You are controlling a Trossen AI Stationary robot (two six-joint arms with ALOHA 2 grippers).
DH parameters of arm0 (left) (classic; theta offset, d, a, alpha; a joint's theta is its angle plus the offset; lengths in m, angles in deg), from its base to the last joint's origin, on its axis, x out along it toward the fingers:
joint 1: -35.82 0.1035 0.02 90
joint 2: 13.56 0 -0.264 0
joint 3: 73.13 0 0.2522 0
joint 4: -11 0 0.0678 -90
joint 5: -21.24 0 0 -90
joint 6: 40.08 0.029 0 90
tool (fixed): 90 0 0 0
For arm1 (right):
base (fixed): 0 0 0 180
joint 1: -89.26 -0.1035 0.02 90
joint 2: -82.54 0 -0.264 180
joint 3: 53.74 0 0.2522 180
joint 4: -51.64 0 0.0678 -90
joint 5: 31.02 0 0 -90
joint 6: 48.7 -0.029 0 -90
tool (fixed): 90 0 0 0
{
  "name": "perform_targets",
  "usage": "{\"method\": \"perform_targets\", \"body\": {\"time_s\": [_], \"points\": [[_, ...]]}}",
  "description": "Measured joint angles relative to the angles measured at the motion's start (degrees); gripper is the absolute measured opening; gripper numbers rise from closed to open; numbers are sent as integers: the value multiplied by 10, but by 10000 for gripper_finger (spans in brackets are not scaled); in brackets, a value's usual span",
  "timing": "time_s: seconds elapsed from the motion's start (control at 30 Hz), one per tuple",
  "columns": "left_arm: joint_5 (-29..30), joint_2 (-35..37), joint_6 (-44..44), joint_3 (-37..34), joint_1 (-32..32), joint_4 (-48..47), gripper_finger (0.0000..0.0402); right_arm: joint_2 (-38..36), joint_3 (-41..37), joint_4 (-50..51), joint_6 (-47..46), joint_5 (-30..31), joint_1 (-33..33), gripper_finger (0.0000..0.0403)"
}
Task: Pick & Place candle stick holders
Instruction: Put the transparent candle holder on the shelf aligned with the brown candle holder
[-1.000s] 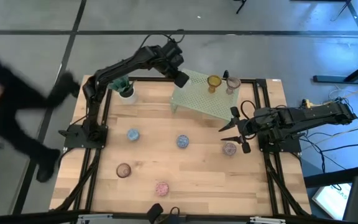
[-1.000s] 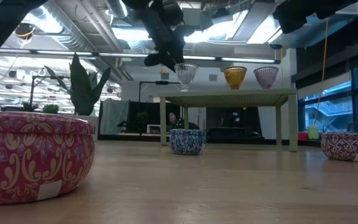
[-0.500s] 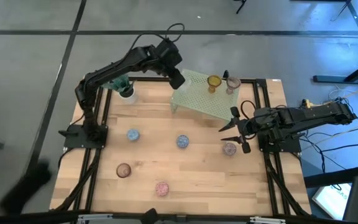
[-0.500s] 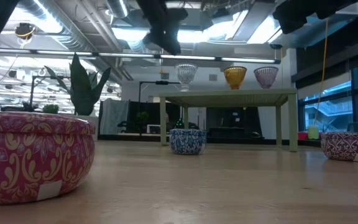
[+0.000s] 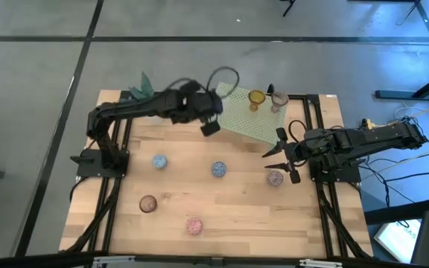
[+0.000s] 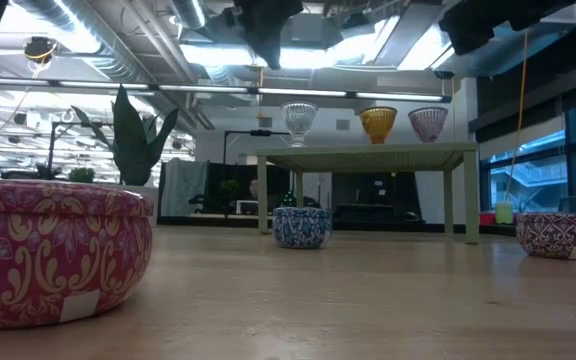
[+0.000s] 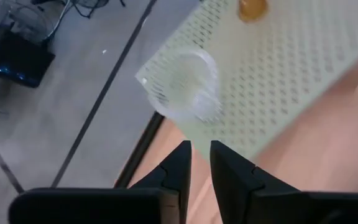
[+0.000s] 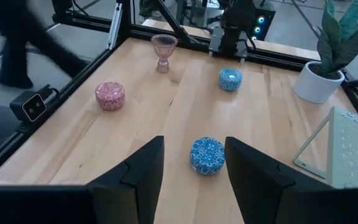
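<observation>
Three holders stand on their feet on the green rack: a clear one, an amber one and a pinkish one. On the table stand a blue one, a second blue one, a purple one, a brownish goblet and a pink one. My left gripper hovers high by the rack's near left corner, empty, its fingers a little apart. My right gripper is open and empty high above the table near the purple holder.
A white pot with a green plant stands at the far left, mostly under my left arm in the high view. Black frame rails run along the table's left and right sides. Bare wood lies between the table holders.
My left gripper has drawn away from the clear holder on the rack, rising and going toward the table's near edge; the arm now lies across the plant. The clear holder stays upright on the rack. A person at the left has left the view.
</observation>
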Motion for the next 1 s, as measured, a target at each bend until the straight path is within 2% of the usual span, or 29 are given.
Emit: {"method": "perform_targets", "body": {"time_s": [0.13,0.3,0.4,0.53,0.63,0.77,0.9,1.0], "points": [[28,16,-30,-48,-34,-2,45,0,0,0,-22,0,0,173],[129,88,-107,-153,-69,2,45,0,0,2,-11,-1,0,173],[120,145,-142,-230,-79,22,45,0,0,2,-5,-1,0,173],[112,206,-146,-343,-91,186,44,0,-1,-1,-4,0,0,173],[77,221,-80,-420,-91,374,45,0,-9,-4,4,0,0,173],[19,205,-4,-496,-77,586,42,0,-15,-2,13,1,0,173],[14,176,1,-529,-49,677,36,0,-15,-7,30,0,0,173],[-38,148,-6,-532,-22,718,29,0,-15,-8,42,1,0,173]]}}
